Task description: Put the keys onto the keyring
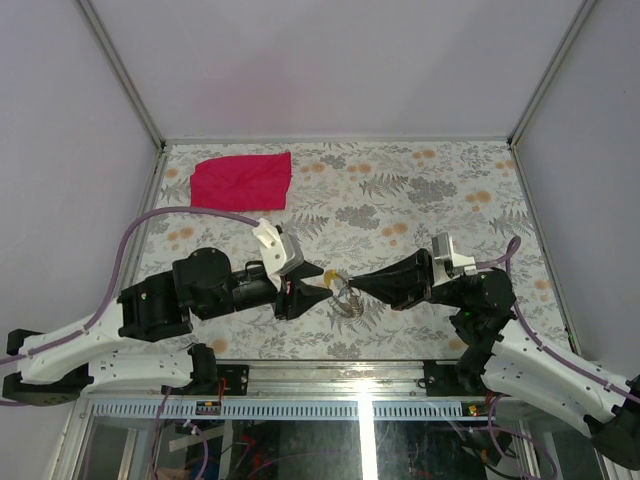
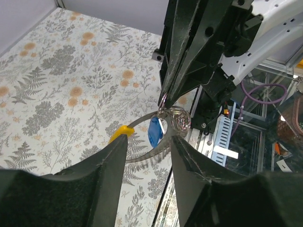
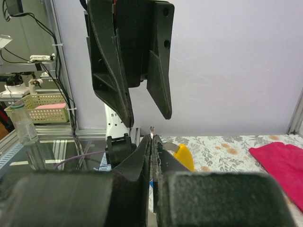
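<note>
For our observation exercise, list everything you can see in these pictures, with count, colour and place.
red cloth: one, red, table's far left
table: one, floral cover, beneath the arms
keyring: one, silvery, held up between the arms
blue key: one, blue, hanging at the keyring
yellow key: one, yellow, by the left finger
left end effector: one, black, open, facing the keyring
right end effector: one, black, shut on the keyring
</note>
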Robot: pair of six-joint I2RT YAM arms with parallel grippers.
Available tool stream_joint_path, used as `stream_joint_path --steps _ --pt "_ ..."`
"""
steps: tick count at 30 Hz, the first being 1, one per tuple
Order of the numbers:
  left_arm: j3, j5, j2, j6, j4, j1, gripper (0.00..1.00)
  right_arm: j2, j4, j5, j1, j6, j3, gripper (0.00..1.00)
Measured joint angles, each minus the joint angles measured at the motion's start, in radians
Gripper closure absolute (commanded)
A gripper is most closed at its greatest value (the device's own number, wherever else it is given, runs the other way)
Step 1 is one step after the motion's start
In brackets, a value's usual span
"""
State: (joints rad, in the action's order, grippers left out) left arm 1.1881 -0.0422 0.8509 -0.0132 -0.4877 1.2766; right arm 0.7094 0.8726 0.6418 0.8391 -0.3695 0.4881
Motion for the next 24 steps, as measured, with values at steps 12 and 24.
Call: stream_joint_path --steps 12,24 --pt "-0.096 -0.037 0.0 -0.05 0.061 0.0 0.43 -0.07 -0.121 -0.056 0.0 0.042 -0.004 1.0" --pt "-0.293 -0.074 -0.031 -0.164 0.301 0.0 0.23 -0.111 -0.32 -0.322 0.0 0.092 -0.003 1.0"
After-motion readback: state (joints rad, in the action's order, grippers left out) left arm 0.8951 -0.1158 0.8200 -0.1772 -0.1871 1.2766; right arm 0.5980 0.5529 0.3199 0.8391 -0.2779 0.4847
